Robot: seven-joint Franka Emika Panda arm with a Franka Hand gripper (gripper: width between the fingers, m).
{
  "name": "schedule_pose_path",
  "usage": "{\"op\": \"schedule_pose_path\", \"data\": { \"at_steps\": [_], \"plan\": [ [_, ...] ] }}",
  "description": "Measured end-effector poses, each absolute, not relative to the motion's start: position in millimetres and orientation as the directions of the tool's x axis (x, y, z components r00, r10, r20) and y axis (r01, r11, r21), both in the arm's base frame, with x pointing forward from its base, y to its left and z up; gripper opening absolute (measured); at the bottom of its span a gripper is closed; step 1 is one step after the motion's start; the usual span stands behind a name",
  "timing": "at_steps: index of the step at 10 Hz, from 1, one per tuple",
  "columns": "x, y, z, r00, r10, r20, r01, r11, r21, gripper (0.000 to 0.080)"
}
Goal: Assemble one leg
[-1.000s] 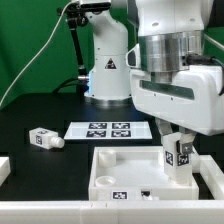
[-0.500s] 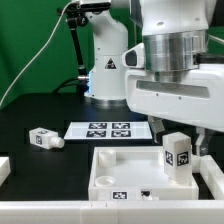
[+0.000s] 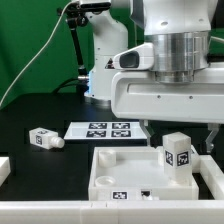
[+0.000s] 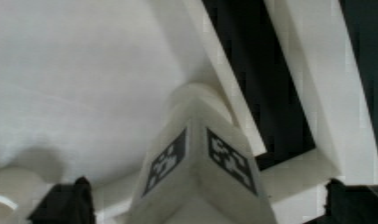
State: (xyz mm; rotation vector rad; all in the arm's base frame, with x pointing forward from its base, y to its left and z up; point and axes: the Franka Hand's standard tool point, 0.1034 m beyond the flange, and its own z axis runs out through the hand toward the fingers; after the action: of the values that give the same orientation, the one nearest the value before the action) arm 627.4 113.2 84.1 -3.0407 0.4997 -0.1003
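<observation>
A leg (image 3: pixel 178 152), a stubby white post with black-and-white tags, stands upright in the corner of the large white panel (image 3: pixel 108 166) at the exterior view's right. My gripper (image 3: pixel 182 128) hangs just above it, open. In the wrist view the leg (image 4: pixel 212 150) stands between my two dark fingertips (image 4: pixel 70 203), which are spread wide and do not touch it; my gripper (image 4: pixel 212 207) holds nothing. A second leg (image 3: pixel 42 138) lies on its side on the black table at the exterior view's left.
The marker board (image 3: pixel 104 130) lies flat behind the panel. The arm's white base (image 3: pixel 105 72) stands at the back. Another white part (image 3: pixel 4 170) shows at the left edge, and a long white piece (image 3: pixel 60 212) runs along the front.
My gripper has opened and let go of the leg. The leg stays standing in the panel's corner.
</observation>
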Motion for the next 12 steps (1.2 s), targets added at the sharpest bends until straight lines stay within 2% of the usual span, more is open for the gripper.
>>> {"op": "schedule_pose_path", "data": {
  "at_steps": [3, 7, 9, 10, 11, 12],
  "plan": [
    [629.2, 109.3, 85.0, 0.997, -0.037, 0.074, -0.033, -0.998, -0.05, 0.0649],
    [630.1, 107.2, 85.7, 0.98, 0.179, 0.084, 0.182, -0.983, -0.023, 0.0649],
    [629.8, 107.2, 84.9, 0.981, 0.178, 0.082, 0.18, -0.983, -0.023, 0.0374],
    [629.7, 107.3, 84.7, 0.982, 0.172, 0.082, 0.174, -0.984, -0.024, 0.0374],
    [629.6, 107.5, 84.5, 0.986, 0.147, 0.081, 0.15, -0.988, -0.026, 0.0282],
    [629.5, 107.4, 84.4, 0.986, 0.148, 0.081, 0.15, -0.988, -0.026, 0.0282]
  ]
}}
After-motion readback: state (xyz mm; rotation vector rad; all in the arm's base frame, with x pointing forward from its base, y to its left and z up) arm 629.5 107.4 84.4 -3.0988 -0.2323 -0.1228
